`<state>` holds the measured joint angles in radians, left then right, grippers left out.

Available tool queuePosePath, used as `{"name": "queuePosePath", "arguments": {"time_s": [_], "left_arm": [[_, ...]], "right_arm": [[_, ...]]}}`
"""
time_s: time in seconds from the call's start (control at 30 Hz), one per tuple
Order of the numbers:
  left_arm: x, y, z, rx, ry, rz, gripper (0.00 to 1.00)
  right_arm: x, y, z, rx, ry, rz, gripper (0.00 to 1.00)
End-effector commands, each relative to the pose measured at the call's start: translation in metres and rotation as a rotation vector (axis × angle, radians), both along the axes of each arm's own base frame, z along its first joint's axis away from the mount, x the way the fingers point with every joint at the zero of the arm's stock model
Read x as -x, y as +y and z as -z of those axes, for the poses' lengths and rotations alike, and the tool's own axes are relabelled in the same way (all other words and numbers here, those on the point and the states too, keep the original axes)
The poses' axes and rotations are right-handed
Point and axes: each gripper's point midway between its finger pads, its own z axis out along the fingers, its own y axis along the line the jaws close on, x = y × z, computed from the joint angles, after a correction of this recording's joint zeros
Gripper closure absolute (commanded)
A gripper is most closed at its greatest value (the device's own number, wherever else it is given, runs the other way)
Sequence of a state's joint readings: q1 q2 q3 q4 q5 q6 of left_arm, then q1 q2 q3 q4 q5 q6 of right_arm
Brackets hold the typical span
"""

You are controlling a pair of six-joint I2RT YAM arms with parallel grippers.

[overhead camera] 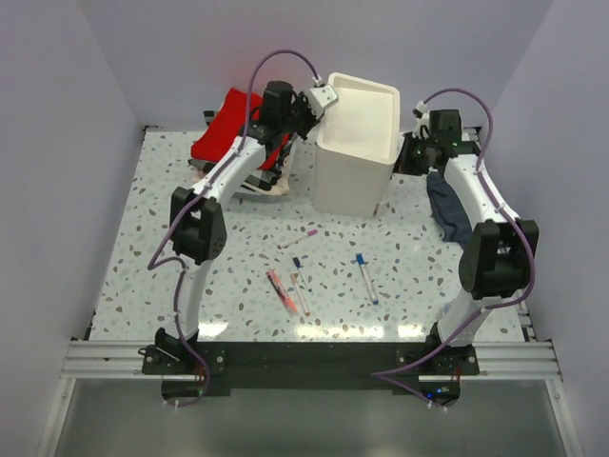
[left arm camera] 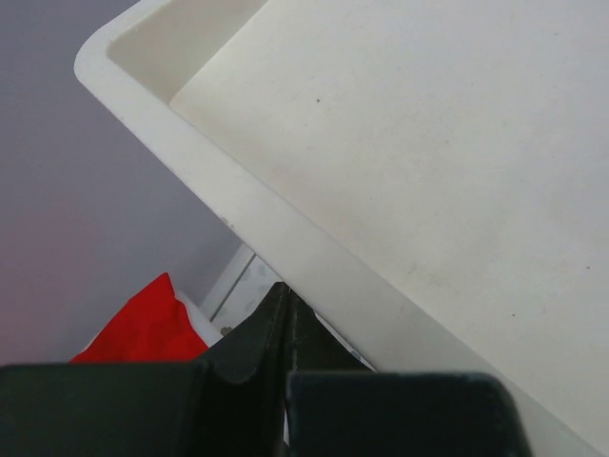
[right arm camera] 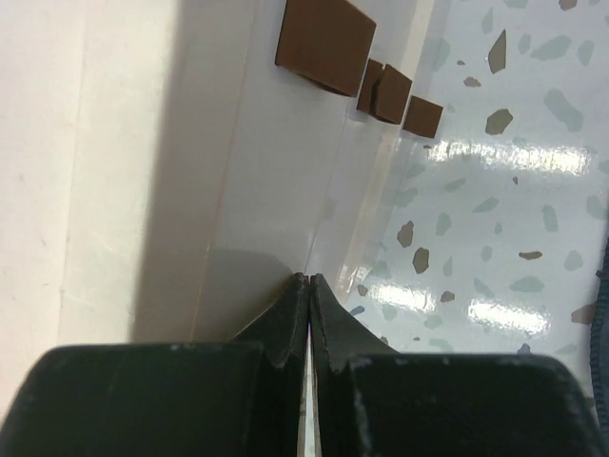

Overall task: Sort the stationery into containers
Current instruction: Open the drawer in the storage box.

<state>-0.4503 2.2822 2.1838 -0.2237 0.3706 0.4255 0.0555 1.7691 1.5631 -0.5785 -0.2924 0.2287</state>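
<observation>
Left gripper (overhead camera: 319, 98) and right gripper (overhead camera: 416, 143) flank the box (overhead camera: 352, 171), both pinched empty — pens (overhead camera: 366, 278) unsorted; next, open both grippers.

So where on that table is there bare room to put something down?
Widest bare patch: the table's left side, between the wall and the left arm. A smaller one between the blue-capped pen and the right arm. Crowded: pens before the white box, cloths beside it.

No text, label, brand, number or sign can be read in any view. The pens (overhead camera: 366, 277) are seen too small for print to be told.
</observation>
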Motion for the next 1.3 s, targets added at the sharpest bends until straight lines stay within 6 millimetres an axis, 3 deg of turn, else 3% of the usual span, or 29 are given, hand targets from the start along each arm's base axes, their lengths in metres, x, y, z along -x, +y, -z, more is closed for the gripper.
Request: {"name": "queuePosePath", "arguments": {"time_s": [0.0, 0.13, 0.23, 0.37, 0.4, 0.47, 0.5, 0.53, 0.57, 0.67, 0.7, 0.77, 0.8, 0.9, 1.0, 1.1, 1.17, 1.2, 1.23, 1.27], "left_arm": [[0.042, -0.078, -0.019, 0.084, -0.032, 0.204, 1.00], [0.036, -0.065, -0.023, 0.063, -0.054, 0.121, 1.00], [0.029, -0.043, -0.025, 0.039, -0.067, 0.002, 1.00], [0.023, -0.006, -0.027, -0.016, -0.091, -0.158, 0.96], [0.022, 0.002, -0.028, -0.026, -0.096, -0.185, 0.93], [0.021, 0.021, -0.032, -0.051, -0.103, -0.256, 0.85], [0.021, 0.026, -0.033, -0.062, -0.105, -0.272, 0.82], [0.020, 0.031, -0.036, -0.071, -0.107, -0.290, 0.72], [0.018, 0.045, -0.034, -0.103, -0.106, -0.350, 0.67], [0.014, 0.072, -0.037, -0.173, -0.120, -0.461, 0.52], [0.014, 0.080, -0.042, -0.189, -0.132, -0.489, 0.46], [0.010, 0.103, -0.052, -0.208, -0.148, -0.587, 0.38], [0.010, 0.110, -0.059, -0.210, -0.158, -0.611, 0.32], [0.011, 0.128, -0.076, -0.247, -0.186, -0.663, 0.19], [0.013, 0.135, -0.082, -0.303, -0.209, -0.667, 0.12], [0.009, 0.152, -0.096, -0.334, -0.238, -0.733, 0.11], [0.003, 0.176, -0.114, -0.329, -0.278, -0.837, 0.11], [0.001, 0.180, -0.116, -0.322, -0.278, -0.850, 0.11], [0.000, 0.183, -0.136, -0.273, -0.298, -0.865, 0.11], [-0.001, 0.181, -0.142, -0.227, -0.289, -0.846, 0.12]], "right_arm": [[0.018, 0.021, -0.019, -0.039, -0.009, -0.077, 1.00], [0.016, 0.017, -0.027, -0.010, -0.027, -0.075, 1.00], [0.011, 0.006, -0.031, 0.032, -0.047, -0.051, 1.00], [0.002, -0.030, -0.027, 0.060, -0.036, 0.083, 1.00], [0.001, -0.037, -0.027, 0.037, -0.024, 0.137, 0.98], [-0.005, -0.076, -0.015, -0.012, 0.021, 0.260, 0.87], [-0.007, -0.084, -0.010, -0.062, 0.044, 0.314, 0.83], [-0.008, -0.093, 0.005, -0.093, 0.085, 0.347, 0.71], [-0.007, -0.102, 0.012, -0.163, 0.113, 0.361, 0.66], [-0.016, -0.108, 0.034, -0.367, 0.137, 0.341, 0.52], [-0.024, -0.094, 0.023, -0.497, 0.097, 0.252, 0.50], [-0.031, -0.090, 0.029, -0.644, 0.089, 0.191, 0.46], [-0.040, -0.082, 0.012, -0.753, 0.041, 0.126, 0.45], [-0.060, -0.080, 0.000, -0.922, -0.015, 0.078, 0.39], [-0.070, -0.079, -0.006, -0.990, -0.025, 0.031, 0.32], [-0.078, -0.080, -0.018, -1.026, -0.045, 0.002, 0.33], [-0.081, -0.081, -0.018, -1.042, -0.048, 0.002, 0.34], [-0.083, -0.083, -0.022, -1.051, -0.055, 0.000, 0.35], [-0.083, -0.083, -0.022, -1.057, -0.056, 0.001, 0.35], [-0.083, -0.083, -0.022, -1.063, -0.054, 0.006, 0.35]]}}
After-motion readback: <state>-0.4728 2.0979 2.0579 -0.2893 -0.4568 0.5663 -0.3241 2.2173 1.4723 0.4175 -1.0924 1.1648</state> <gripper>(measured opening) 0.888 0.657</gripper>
